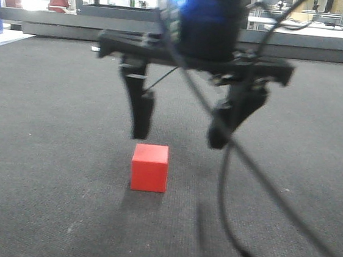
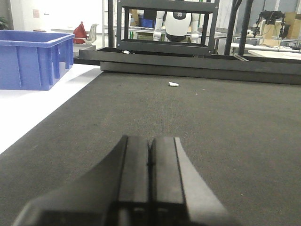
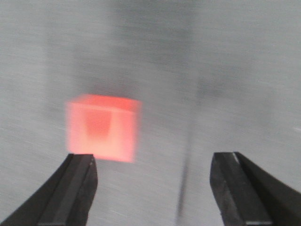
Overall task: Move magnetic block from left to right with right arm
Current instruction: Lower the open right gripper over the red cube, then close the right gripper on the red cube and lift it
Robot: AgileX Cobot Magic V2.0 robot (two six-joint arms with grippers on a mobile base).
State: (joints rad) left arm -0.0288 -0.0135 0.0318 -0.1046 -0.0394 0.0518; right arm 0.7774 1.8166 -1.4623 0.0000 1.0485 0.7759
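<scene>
I read dark mat (image 1: 46, 152) | magnetic block (image 1: 149, 167) sits on it | white scrap (image 2: 173, 84) lies well behind block

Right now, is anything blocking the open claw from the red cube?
Nothing visible does. The right claw hangs open just above the cube, with only air between them. A loose cable dangles off to one side, not between them.

- The small plain red cube (image 1: 149, 167) has smooth, unmarked faces and crisp edges.
- It rests flat on one face on the dark grey carpet-like surface (image 1: 46, 152), upright, with its top face level and one side squarely toward the front camera.
- In the right wrist view the cube (image 3: 103, 128) is motion-blurred and washed to a bright orange-red, lying left of centre.
</scene>
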